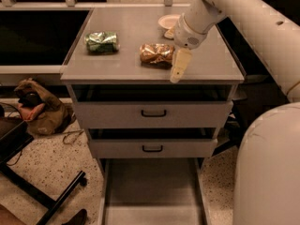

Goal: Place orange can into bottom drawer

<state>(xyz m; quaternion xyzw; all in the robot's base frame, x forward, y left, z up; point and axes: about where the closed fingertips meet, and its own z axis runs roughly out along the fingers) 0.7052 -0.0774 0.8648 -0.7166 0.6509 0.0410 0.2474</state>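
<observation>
The orange can (157, 54) lies on its side on the grey cabinet top (126, 64), near the middle. My gripper (180, 67) hangs just to the right of the can, close to the top's front edge, pointing down, and holds nothing that I can see. The bottom drawer (152, 191) is pulled out below the two shut drawers, and its flat grey floor is bare.
A green dented can (102, 41) lies at the left of the top. A white bowl (168, 21) sits at the back, behind my wrist. A brown bag (40, 109) and a black stand leg (44, 191) are on the floor at left.
</observation>
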